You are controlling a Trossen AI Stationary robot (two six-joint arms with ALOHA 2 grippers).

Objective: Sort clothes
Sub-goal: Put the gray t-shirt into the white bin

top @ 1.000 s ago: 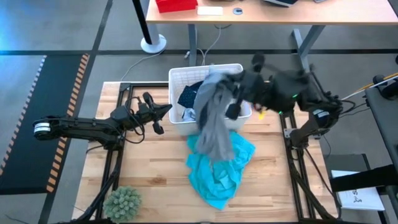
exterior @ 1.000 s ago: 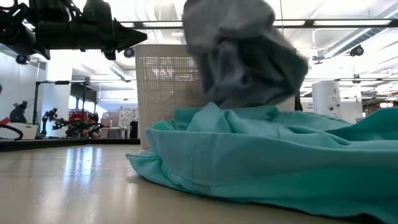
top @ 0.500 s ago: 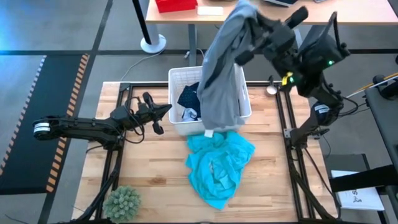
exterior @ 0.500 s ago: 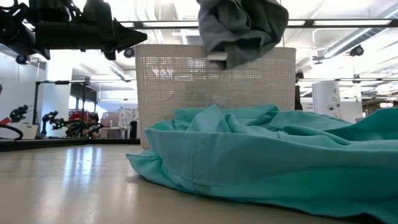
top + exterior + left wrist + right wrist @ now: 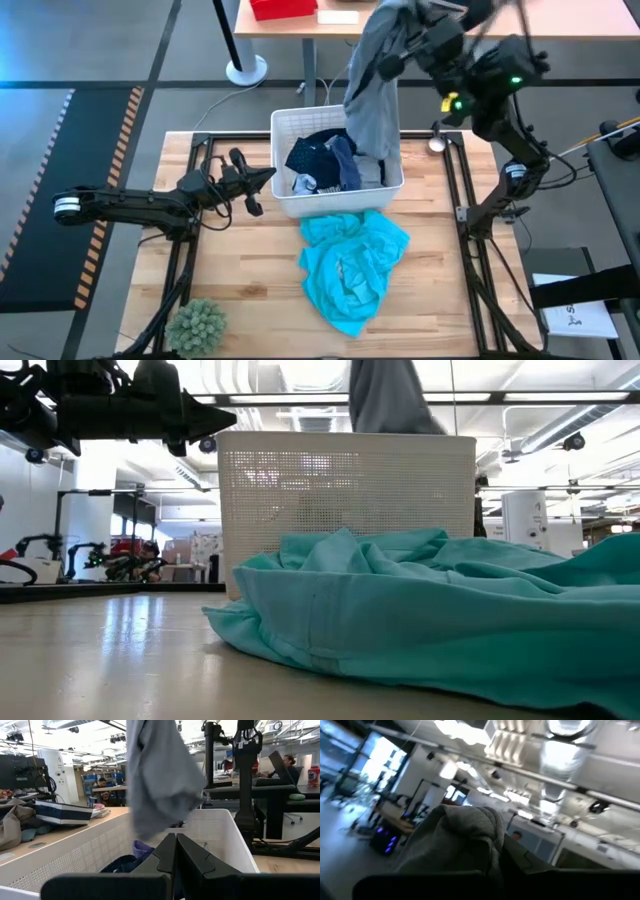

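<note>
Grey cloth hangs from the right gripper, pinched tight, high above the basket. Left gripper waits closed, left of the basket.

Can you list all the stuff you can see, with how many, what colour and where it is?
grey garment: one, grey, hanging in the air over the basket's far right side, held up by the right claw.
basket: one, white slotted plastic, at the table's far middle.
clothes in the basket: a few, navy and dark blue, piled inside.
turquoise garment: one, turquoise, crumpled on the table just in front of the basket.
fuzzy ball: one, green, near left corner of the table.
table: one, light wood.
red box: one, red, on the desk behind.
left claw: one, dark, shut, empty, beside the basket's left wall.
right claw: one, dark, raised high, shut on the grey garment.
</note>
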